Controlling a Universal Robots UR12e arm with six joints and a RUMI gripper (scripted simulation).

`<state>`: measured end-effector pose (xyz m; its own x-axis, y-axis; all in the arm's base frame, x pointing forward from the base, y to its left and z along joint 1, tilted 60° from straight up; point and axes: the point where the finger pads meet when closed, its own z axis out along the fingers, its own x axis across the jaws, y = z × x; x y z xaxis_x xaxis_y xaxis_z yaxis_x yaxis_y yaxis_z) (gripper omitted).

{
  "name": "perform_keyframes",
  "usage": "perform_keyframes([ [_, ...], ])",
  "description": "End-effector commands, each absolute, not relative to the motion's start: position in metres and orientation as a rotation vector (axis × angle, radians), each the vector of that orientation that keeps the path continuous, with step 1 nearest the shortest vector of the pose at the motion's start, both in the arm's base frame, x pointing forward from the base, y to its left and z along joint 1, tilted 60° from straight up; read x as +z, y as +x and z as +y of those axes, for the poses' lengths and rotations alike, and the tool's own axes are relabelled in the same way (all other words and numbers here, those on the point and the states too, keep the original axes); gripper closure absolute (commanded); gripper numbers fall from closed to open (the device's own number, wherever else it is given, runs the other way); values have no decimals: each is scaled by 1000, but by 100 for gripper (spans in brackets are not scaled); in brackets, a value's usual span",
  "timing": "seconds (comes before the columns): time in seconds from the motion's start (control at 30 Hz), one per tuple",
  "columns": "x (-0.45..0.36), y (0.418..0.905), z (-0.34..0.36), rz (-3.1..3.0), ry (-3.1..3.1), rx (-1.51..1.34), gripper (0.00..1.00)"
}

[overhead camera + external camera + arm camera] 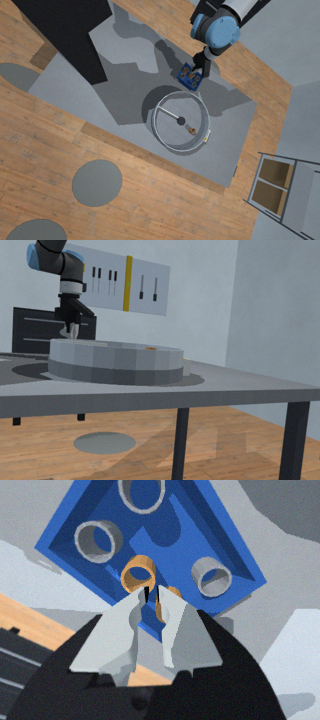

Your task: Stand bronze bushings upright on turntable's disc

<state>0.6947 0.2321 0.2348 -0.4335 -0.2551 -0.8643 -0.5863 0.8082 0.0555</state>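
Note:
The blue crate (189, 79) sits on the grey table behind the turntable (180, 121). In the wrist view the crate (150, 545) holds three steel bushings, such as one steel bushing (98, 541), and two bronze ones. One bronze bushing (139, 574) stands just ahead of my fingertips. The other bronze bushing is mostly hidden behind the right finger. My gripper (152, 587) hovers over the crate's near side with its fingers nearly together and nothing between them. It also shows in the top view (196, 69). A further bronze bushing (191, 129) stands on the disc, right of the dark hub (180, 120).
The turntable has a raised rim (116, 357) and a white bar (168, 112) running from hub to rim. A small white tag (206, 135) sits at its right edge. A dark cabinet (33, 330) stands behind the table. A shelf unit (281, 188) stands at the lower right.

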Motion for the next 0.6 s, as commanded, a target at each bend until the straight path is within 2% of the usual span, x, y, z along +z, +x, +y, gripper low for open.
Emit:
perform_keyframes([
  [0.0,237,695,233,2028,-626,434,95],
  [0.57,233,700,237,2028,-625,433,95],
])
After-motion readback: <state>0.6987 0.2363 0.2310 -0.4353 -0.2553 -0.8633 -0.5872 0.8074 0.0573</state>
